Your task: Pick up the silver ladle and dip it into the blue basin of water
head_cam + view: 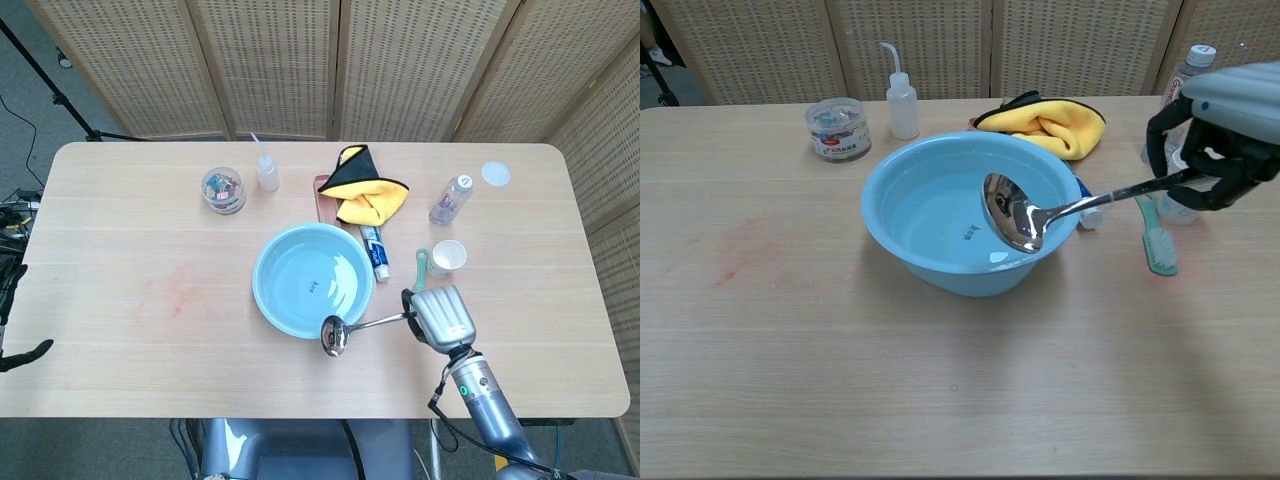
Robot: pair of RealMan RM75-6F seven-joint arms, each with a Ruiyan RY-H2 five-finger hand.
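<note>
My right hand (437, 316) (1217, 140) grips the handle end of the silver ladle (350, 329) (1040, 212) and holds it in the air. The ladle's bowl hangs at the near right rim of the blue basin (283, 295) (902, 205), which holds water at the table's middle. In the chest view the bowl shows in front of the basin's inside, above the water. My left hand (12, 310) shows only as dark parts at the far left edge of the head view, off the table.
Right of the basin lie a toothpaste tube (374, 250), a green brush (1156, 236) and a paper cup (447, 257). Behind stand a water bottle (1178, 93), a yellow cloth (368, 195), a squeeze bottle (901, 99) and a small jar (837, 128).
</note>
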